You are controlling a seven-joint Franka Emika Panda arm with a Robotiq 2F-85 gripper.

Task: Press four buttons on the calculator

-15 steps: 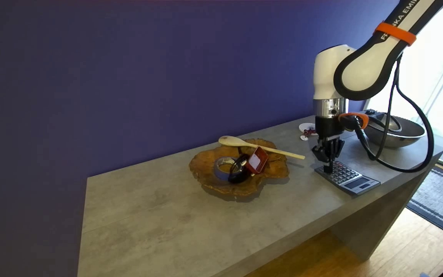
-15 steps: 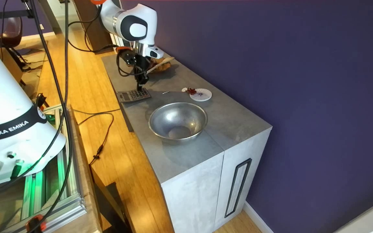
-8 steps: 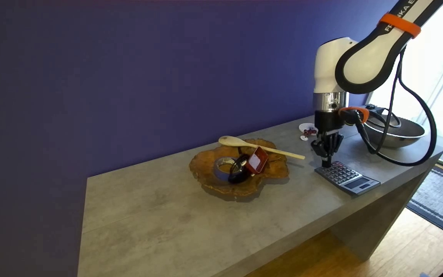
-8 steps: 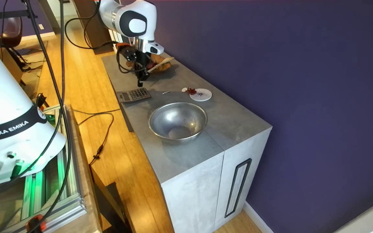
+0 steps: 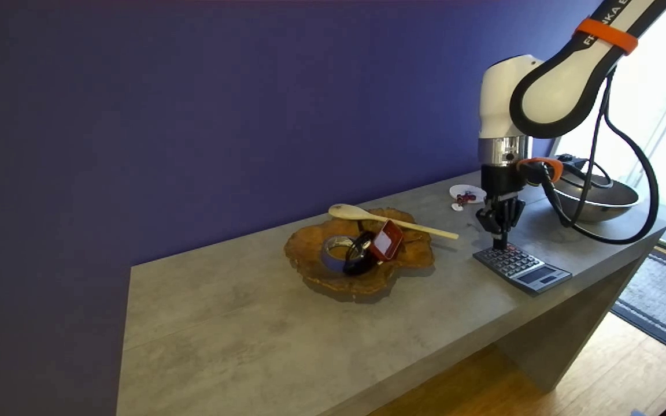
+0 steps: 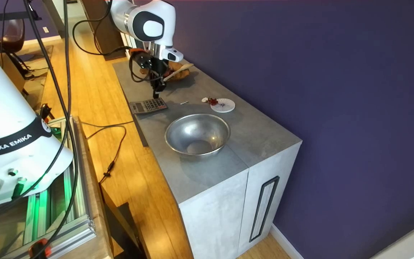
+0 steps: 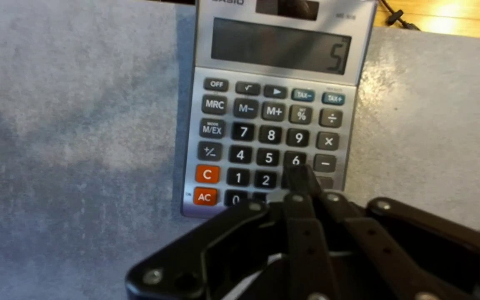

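Observation:
The grey calculator lies flat near the table's edge in both exterior views [image 5: 521, 267] [image 6: 148, 105]. The wrist view shows its keys and display [image 7: 271, 135]. The display reads 5. My gripper [image 7: 302, 177] is shut with its fingertips together and nothing between them. In the wrist view the tips cover the lower part of the 6 key, the key below it and part of the plus-side key. In both exterior views the gripper [image 5: 500, 242] [image 6: 156, 95] points straight down at the keys' end of the calculator. Whether the tips touch a key cannot be told.
A metal bowl [image 6: 198, 135] stands on the same table [image 6: 207, 180]. A white disc [image 6: 223, 105] with a small red item lies near the wall. A wooden slab [image 5: 310, 248] holds a tape roll [image 5: 336, 260], a red box [image 5: 387, 240] and a wooden spoon [image 5: 391, 219].
The gripper has risen from the keys and shifted slightly rightward in an exterior view, over the area around the 6 key. It stays shut. The calculator has not moved.

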